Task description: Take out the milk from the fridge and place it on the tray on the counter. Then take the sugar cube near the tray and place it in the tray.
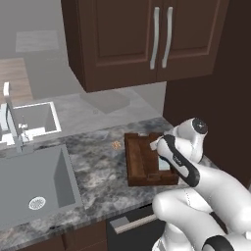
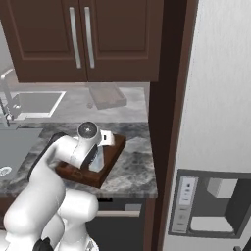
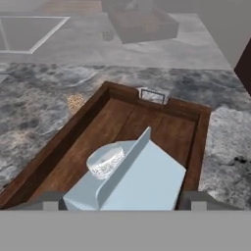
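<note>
The milk (image 3: 132, 176), a pale blue-white carton with a gabled top, stands upright inside the dark wooden tray (image 3: 73, 142) on the counter (image 1: 98, 162). My gripper (image 3: 122, 203) reaches down over it, one fingertip on each side of the carton, wide open around it. From the base views the hand hides most of the milk (image 1: 164, 164), and the tray (image 2: 115, 147) lies just left of the fridge (image 2: 220, 122), whose door is closed. The sugar cube (image 1: 116, 144) is a tan speck on the stone left of the tray; it also shows as a sugar cube (image 3: 75, 102) beyond the tray's left wall.
A grey sink (image 1: 34, 181) with a faucet (image 1: 12, 122) lies left of the tray. Dark upper cabinets (image 1: 147, 39) hang over the counter. A dark panel (image 2: 169, 98) separates counter and fridge. Bare stone surrounds the tray.
</note>
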Robot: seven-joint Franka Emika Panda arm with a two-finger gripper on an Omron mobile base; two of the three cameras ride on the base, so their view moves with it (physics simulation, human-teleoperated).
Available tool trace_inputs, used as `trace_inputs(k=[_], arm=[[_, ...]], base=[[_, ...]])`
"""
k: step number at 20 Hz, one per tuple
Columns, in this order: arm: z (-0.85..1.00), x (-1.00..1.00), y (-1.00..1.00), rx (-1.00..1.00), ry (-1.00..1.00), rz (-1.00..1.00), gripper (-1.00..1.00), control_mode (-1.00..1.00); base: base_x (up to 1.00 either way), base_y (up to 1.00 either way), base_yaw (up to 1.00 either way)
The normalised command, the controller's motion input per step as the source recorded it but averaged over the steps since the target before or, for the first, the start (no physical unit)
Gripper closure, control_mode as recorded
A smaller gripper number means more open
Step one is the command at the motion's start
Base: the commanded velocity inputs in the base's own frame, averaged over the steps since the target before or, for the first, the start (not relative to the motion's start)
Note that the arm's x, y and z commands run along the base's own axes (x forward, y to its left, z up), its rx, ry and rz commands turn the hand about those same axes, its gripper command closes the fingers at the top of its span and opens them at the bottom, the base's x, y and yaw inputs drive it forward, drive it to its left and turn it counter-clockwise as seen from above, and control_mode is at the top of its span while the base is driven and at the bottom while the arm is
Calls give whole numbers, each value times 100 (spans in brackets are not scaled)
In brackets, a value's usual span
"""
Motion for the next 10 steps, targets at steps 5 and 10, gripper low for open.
trace_inputs(k=[5, 10], arm=[[-40, -32, 10, 4, -11, 0, -100, -100], [-4, -75, 1, 8, -17, 0, -100, -100]], base=[[0, 0, 0], [0, 0, 0]])
